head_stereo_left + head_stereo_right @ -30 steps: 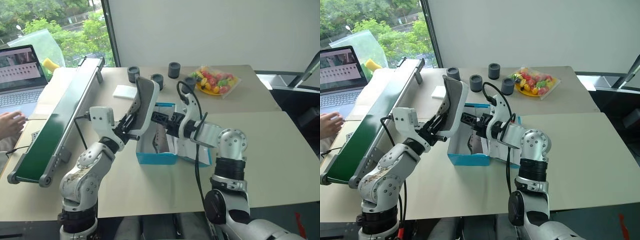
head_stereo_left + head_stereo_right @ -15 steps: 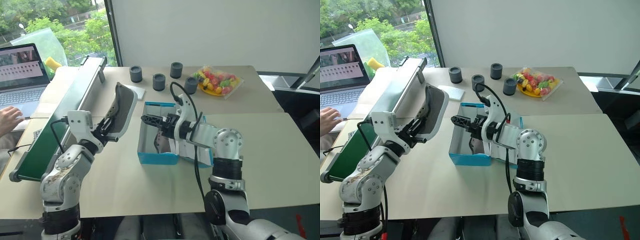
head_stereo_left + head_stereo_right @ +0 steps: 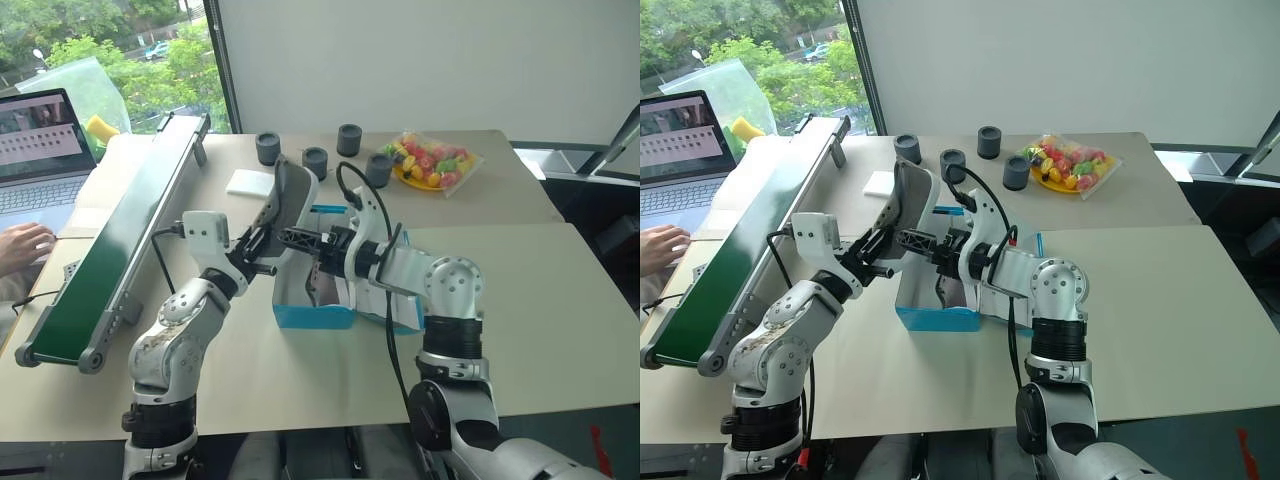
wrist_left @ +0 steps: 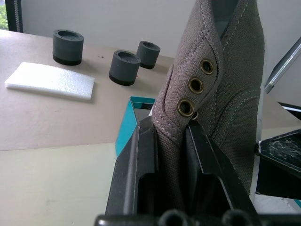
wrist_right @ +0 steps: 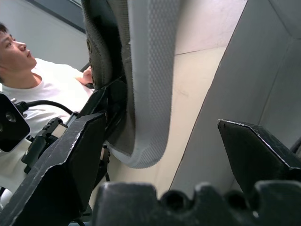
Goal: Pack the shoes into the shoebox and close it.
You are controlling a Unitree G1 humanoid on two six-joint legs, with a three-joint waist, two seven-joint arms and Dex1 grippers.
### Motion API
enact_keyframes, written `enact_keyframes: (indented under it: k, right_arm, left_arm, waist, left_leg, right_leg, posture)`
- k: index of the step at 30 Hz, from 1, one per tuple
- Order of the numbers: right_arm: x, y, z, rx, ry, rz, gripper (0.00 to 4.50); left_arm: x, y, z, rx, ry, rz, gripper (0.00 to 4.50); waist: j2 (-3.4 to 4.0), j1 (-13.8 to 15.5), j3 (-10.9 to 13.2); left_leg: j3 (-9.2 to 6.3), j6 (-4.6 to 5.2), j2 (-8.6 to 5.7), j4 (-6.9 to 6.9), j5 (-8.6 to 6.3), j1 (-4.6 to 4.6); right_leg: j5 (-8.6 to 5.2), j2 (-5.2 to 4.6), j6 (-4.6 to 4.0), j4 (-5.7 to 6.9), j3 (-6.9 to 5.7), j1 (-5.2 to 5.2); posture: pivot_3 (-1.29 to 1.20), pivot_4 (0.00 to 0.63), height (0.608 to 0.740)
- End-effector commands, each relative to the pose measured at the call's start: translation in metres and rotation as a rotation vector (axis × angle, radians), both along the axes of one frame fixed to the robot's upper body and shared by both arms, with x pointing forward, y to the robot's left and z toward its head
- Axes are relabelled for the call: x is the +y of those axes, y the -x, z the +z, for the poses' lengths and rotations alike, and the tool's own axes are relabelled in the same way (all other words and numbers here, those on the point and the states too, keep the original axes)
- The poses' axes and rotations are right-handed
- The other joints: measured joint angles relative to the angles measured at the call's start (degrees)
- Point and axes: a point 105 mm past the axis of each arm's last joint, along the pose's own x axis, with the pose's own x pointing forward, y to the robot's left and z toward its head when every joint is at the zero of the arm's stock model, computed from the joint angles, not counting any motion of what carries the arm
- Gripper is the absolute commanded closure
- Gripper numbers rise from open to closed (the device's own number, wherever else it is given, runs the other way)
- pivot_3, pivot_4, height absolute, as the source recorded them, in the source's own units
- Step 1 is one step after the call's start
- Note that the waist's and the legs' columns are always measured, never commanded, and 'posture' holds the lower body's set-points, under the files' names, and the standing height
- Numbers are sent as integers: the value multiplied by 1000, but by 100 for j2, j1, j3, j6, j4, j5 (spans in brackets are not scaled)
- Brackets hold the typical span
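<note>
Left gripper clamps the shoe by its eyelet flap above the shoebox; right gripper gapes wide; thin fabric hold may slip, dropping it outside.

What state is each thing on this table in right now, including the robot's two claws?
Left gripper: shut on the shoe's fabric edge.
Shoe: held up over the table, beside the box.
Right gripper: open, empty, near the shoe's sole.
Shoebox: open, another shoe inside.
Laptop: open, screen lit, a person's hand at it.
Bag of sweets: lying on the table.
</note>
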Motion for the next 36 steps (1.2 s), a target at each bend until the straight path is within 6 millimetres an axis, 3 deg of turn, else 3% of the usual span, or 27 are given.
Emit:
enact_keyframes:
  k: [1, 3, 6, 12, 13, 14, 16, 24, 32, 36]
  right_arm:
    - [26, 5, 25, -37, -123, 39, 0]
    - [24, 2, 26, -37, -133, 24, 0]
    - [22, -1, 28, -42, -144, 6, 722]
    - [21, -1, 27, -47, -142, 1, 2803]
    - [21, -1, 28, -48, -142, 2, 2803]
    - [21, -1, 28, -49, -143, 4, 3526]
    - [22, 0, 28, -51, -141, 9, 4035]
    - [25, 3, 30, -52, -147, 27, 4149]
    - [18, -5, 34, -44, -173, -31, 4150]
    - [9, -14, 36, -46, -180, -89, 4150]
  left_arm:
    - [-11, 4, 16, -70, -3, -33, 3835]
    - [-10, 4, 16, -69, -5, -28, 3835]
    - [-6, 3, 17, -71, -8, -19, 3935]
    - [1, 1, 18, -74, -9, 4, 3935]
    - [0, 1, 18, -74, -9, 4, 3935]
    - [0, 1, 18, -75, -11, 1, 3935]
    - [-1, 1, 18, -73, -14, 0, 3935]
    - [-6, 1, 13, -57, -46, -11, 3935]
    - [-16, 11, 14, -85, -106, -83, 1122]
    - [-9, 22, 14, -86, -125, -111, 1122]
  waist:
    - [0, -1, 0]
    - [0, -6, 0]
    - [0, -6, 0]
    - [0, -4, 0]
    - [0, 0, 0]
    - [0, 1, 0]
    - [0, 0, 0]
    - [0, 0, 0]
    - [0, 0, 0]
    - [1, -10, 0]
  left_leg:
    - [0, 0, 0, 0, 0, 0]
    - [1, 0, 0, 0, 0, -1]
    - [1, 0, 1, 0, 0, 0]
    - [0, 0, 0, 0, 0, -1]
    - [0, 0, 0, 0, 0, -1]
    - [0, 0, 0, 0, 0, -1]
    - [0, 0, 0, 0, 0, -1]
    - [0, 0, 0, 0, 0, -1]
    - [0, 0, 0, 0, 0, -1]
    - [0, 0, 1, 0, 0, -2]
  right_leg:
    - [0, 0, 0, -1, 0, 0]
    - [0, 0, 0, -1, 0, -1]
    - [0, 1, 0, 0, 0, -1]
    - [0, 1, 0, -1, 0, -1]
    - [0, 1, 0, -1, 0, -1]
    - [0, 1, 0, -1, 0, -1]
    - [0, 0, 0, 0, 0, -1]
    - [0, 0, 0, -1, 0, -1]
    - [0, 0, 0, -1, 0, -1]
    - [0, 1, 0, -2, 0, -2]
  posture:
    - [0, 150, 736]
    - [0, 150, 736]
    - [0, 150, 736]
    - [0, 150, 736]
    - [0, 150, 736]
    - [0, 150, 736]
    - [0, 150, 736]
    - [0, 150, 736]
    - [0, 150, 736]
    - [0, 150, 736]
